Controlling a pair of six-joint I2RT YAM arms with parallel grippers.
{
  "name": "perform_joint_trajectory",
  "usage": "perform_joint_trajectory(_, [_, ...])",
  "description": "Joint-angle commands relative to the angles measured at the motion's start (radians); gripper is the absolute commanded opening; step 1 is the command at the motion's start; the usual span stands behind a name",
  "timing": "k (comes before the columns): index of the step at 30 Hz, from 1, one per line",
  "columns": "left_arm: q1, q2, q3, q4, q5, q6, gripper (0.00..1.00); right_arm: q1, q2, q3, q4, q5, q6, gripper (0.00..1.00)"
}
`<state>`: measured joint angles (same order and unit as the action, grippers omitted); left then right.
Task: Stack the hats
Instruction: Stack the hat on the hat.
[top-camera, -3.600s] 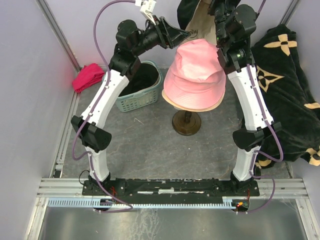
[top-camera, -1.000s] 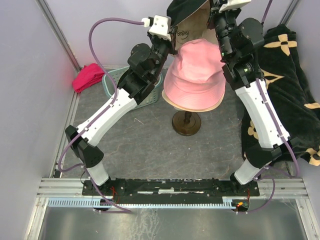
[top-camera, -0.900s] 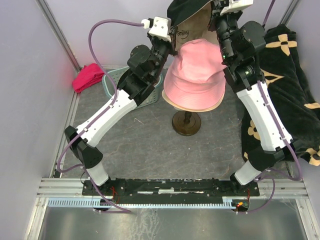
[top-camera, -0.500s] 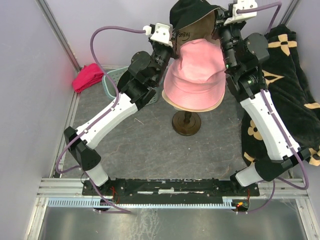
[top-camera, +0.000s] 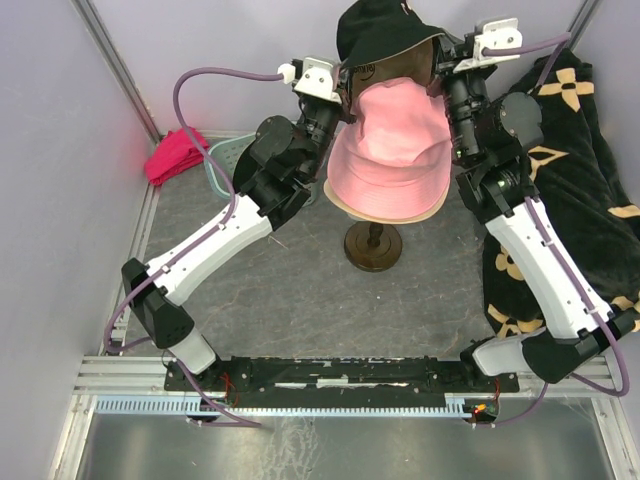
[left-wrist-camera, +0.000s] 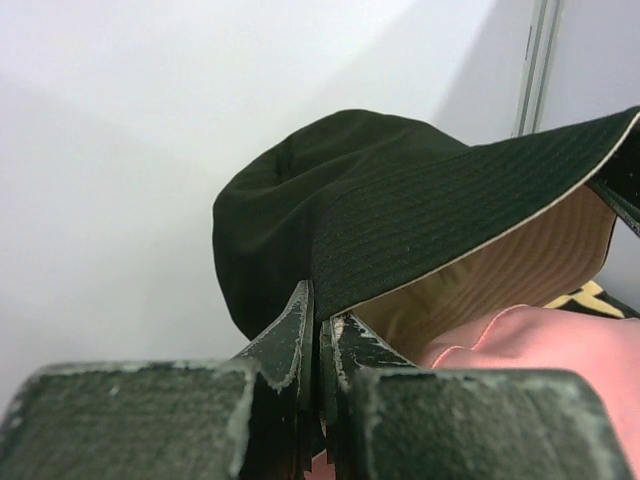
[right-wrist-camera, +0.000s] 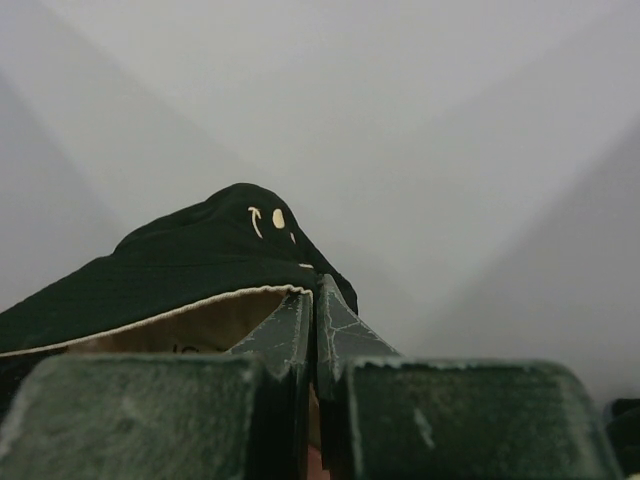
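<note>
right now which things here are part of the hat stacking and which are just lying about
Part of the job: black hat, pinched at its brim by the left gripper and the right gripper; pink hat on the stand; cream hat under it.

Just lying about: magenta cloth; teal basket; black cloth with beige flower marks.

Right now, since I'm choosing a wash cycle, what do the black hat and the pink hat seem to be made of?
The black hat looks like matte woven cloth, perhaps cotton: a fine ribbed weave shows on its brim, with a cream lining beneath. The pink hat looks like soft matte fabric: it dents and folds without shine. The exact fibre cannot be told.
</note>
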<state>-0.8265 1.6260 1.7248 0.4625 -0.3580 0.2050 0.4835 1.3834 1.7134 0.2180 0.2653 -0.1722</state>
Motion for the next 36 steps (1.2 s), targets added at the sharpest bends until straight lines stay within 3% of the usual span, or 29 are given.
perform_joint_trajectory(1, [-0.005,-0.079,0.0,0.114,-0.049,0.043,0.03,-0.013,-0.084,-0.028,0.132,0.07,-0.003,0.02])
perform_joint_trajectory(36, [-0.137,-0.187,-0.13,0.193,-0.099,0.17,0.03,-0.009,-0.355,-0.335,0.167,0.058,0.073,0.02])
